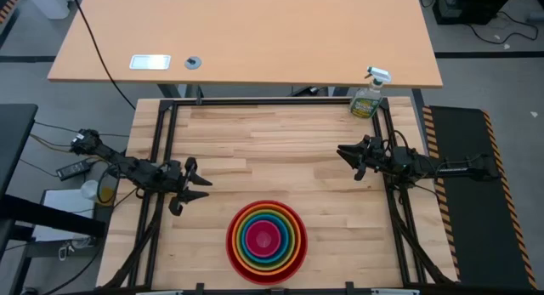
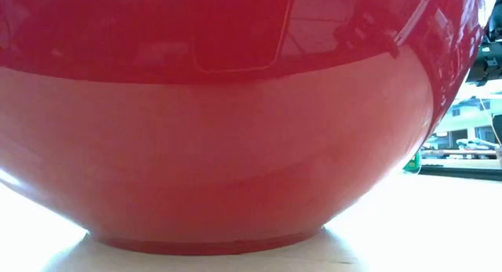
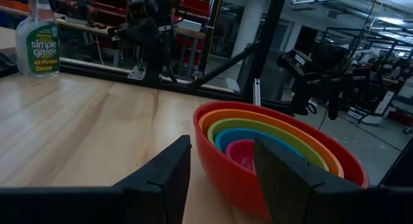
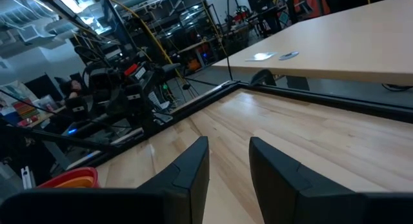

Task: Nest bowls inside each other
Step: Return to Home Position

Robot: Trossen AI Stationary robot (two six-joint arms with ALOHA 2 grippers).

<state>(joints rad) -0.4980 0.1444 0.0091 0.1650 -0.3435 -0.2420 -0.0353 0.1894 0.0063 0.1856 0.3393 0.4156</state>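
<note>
Low cam is basically useless for me right now: the red bowl (image 2: 235,146) sits right against the lens and fills nearly the whole shot. All I get past it is a sliver of room on one side, so the inner bowls and the left arm are hidden there.

Overhead sorts it out. On the desk (image 1: 272,142), the whole stack sits near the front edge, roughly in the middle. Red is on the outside, then the orange bowl (image 3: 258,112), the lime green bowl (image 3: 258,122), the blue bowl (image 3: 248,133) and the pink bowl (image 3: 240,154) dead centre.

The left claw (image 1: 204,188) hangs just off the stack's left side, not touching it, fingers spread and holding nothing. The right claw (image 1: 348,159) is well apart, up by the right rail, mostly closed and empty.

The left wrist cam looks straight into the nest, though one of its fingers cuts off part of the rings. The right wrist cam only catches a scrap of red and orange rim at its edge. The spray bottle (image 1: 367,99) stands at the desk's far right corner.
</note>
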